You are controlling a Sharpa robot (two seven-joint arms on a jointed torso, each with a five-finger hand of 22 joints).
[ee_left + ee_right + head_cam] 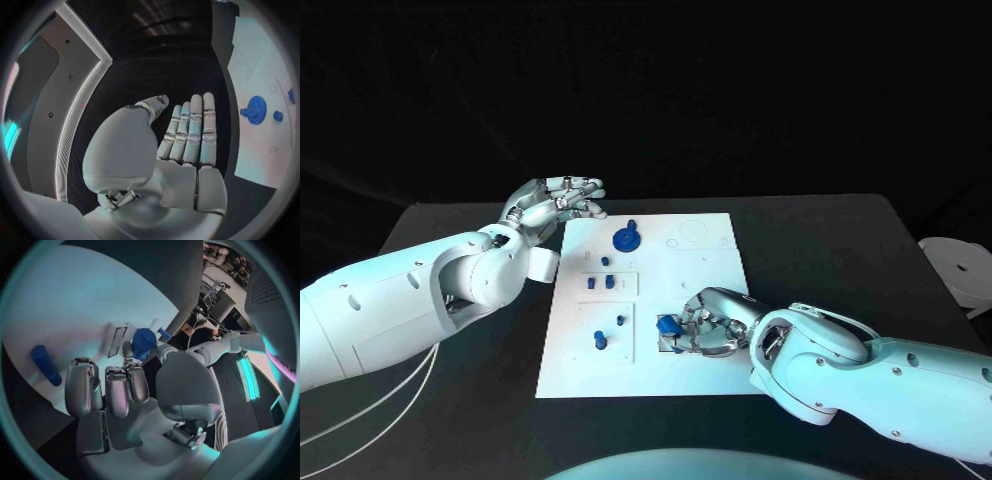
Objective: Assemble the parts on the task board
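Only wristward: right hand's (134,385) blue part (143,341)

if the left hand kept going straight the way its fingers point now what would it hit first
Probably nothing. The left hand hovers by the task board's far left corner, fingers stretched past that edge toward bare black table. The blue gear lies off to the side. Depth is unclear.

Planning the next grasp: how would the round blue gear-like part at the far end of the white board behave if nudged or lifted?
The round blue gear-like part looks like rigid plastic, so probably stiff and light. It lies flat on the white task board, so a nudge would likely slide it rather than roll it. Its raised centre knob probably gives fingers something to pinch.
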